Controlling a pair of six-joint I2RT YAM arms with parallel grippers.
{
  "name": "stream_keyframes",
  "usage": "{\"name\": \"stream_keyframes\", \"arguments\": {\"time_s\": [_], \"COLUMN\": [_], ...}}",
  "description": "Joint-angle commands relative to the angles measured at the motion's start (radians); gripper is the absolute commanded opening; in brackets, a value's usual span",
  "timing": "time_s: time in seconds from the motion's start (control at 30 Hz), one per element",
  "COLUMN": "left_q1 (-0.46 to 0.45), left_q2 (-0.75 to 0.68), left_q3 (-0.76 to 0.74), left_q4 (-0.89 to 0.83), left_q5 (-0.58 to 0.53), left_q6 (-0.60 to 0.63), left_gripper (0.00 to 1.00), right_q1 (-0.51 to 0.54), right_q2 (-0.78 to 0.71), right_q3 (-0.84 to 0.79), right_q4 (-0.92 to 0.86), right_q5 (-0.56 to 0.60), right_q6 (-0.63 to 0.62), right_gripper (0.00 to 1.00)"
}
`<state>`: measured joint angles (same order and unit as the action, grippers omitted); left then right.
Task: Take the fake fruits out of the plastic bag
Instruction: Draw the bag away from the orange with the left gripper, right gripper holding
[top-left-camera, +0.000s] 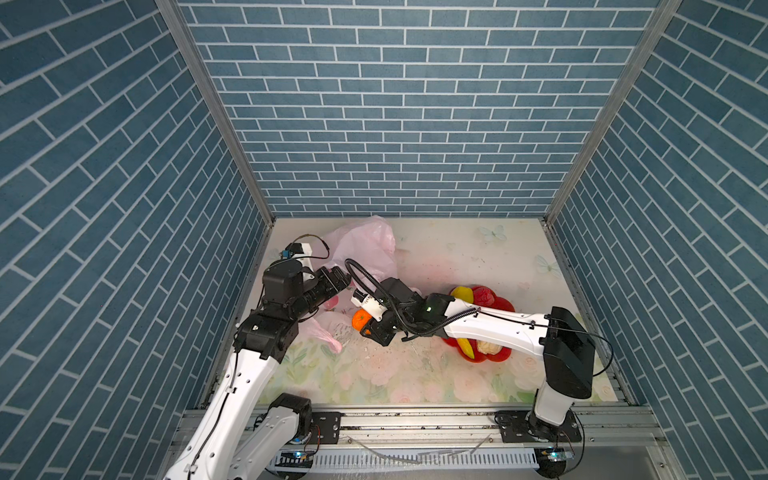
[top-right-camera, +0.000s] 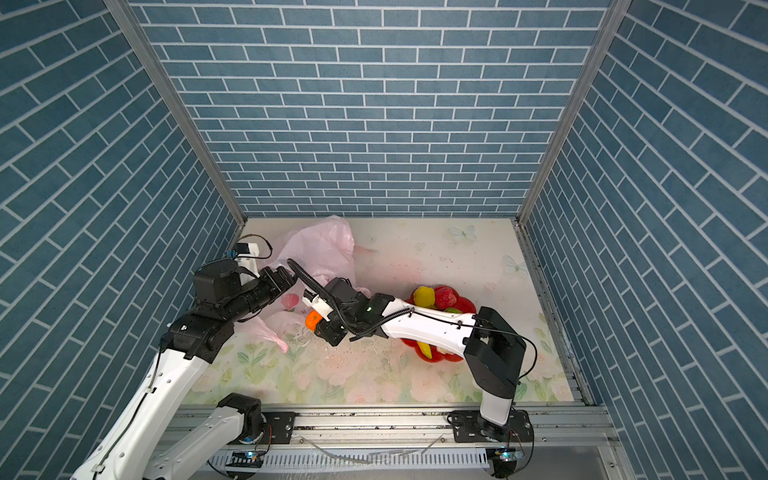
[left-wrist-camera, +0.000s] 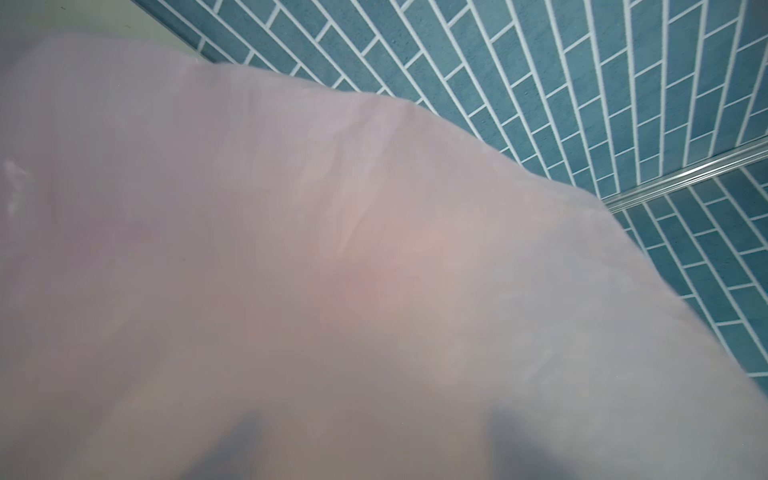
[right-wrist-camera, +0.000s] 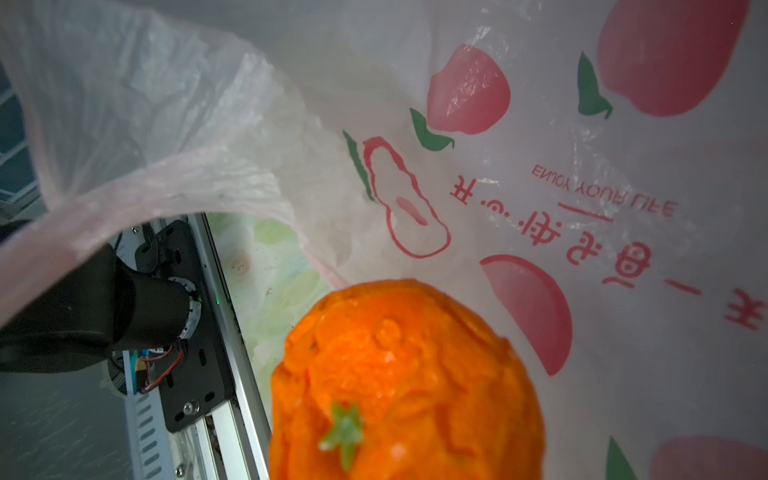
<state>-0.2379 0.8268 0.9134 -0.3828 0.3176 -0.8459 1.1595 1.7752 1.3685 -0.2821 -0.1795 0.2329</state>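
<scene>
— Two grippers, left of centre in both top views; what's the right gripper (top-left-camera: 365, 327) got?
— Clamped on the bumpy orange toy fruit (top-left-camera: 360, 320), at the edge of the translucent pink printed plastic bag (top-left-camera: 365, 245) (crinkly stuff). Jaws of the left gripper (top-left-camera: 341, 279) stand apart, film draped over them.

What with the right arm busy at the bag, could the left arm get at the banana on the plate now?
Probably not. The banana sits on the plate partly under the right arm, which stretches across between it and the left arm, far off at the bag.
</scene>
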Motion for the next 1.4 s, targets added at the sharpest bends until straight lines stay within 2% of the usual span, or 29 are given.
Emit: {"name": "stream_keyframes", "arguments": {"time_s": [0.0, 0.3, 0.5, 0.6, 0.83, 1.0, 1.1, 1.17, 1.27, 1.37], "left_q1": [0.003, 0.003, 0.003, 0.003, -0.001, -0.003, -0.003, -0.003, -0.003, -0.003], "left_q2": [-0.055, -0.112, -0.121, -0.130, -0.242, -0.346, -0.379, -0.401, -0.405, -0.344], "left_q3": [-0.013, -0.044, -0.092, -0.117, -0.198, -0.188, -0.181, -0.173, -0.179, -0.195], "left_q4": [0.017, 0.047, 0.184, 0.164, 0.019, -0.147, -0.185, -0.204, -0.160, -0.048], "left_q5": [0.012, -0.010, 0.009, 0.021, 0.086, 0.098, 0.129, 0.105, 0.058, 0.059], "left_q6": [-0.023, -0.031, -0.080, -0.094, -0.185, -0.245, -0.295, -0.295, -0.290, -0.296], "left_gripper": [0.85, 0.85, 0.83, 0.84, 0.95, 0.98, 0.98, 0.99, 0.99, 0.99], "right_q1": [-0.003, -0.005, -0.007, -0.010, -0.064, -0.119, -0.143, -0.148, -0.147, -0.144], "right_q2": [0.016, 0.093, 0.102, 0.079, 0.033, 0.035, 0.047, 0.055, 0.062, 0.060], "right_q3": [0.057, 0.120, 0.118, 0.102, 0.122, 0.165, 0.187, 0.199, 0.207, 0.198], "right_q4": [0.086, 0.226, 0.281, 0.295, 0.209, 0.117, 0.076, 0.056, 0.024, -0.004], "right_q5": [0.019, -0.040, -0.096, -0.091, -0.073, -0.121, -0.152, -0.177, -0.209, -0.233], "right_q6": [0.114, 0.376, 0.449, 0.447, 0.378, 0.309, 0.282, 0.270, 0.254, 0.238], "right_gripper": [0.12, 0.12, 0.11, 0.11, 0.11, 0.11, 0.10, 0.10, 0.10, 0.09]}}
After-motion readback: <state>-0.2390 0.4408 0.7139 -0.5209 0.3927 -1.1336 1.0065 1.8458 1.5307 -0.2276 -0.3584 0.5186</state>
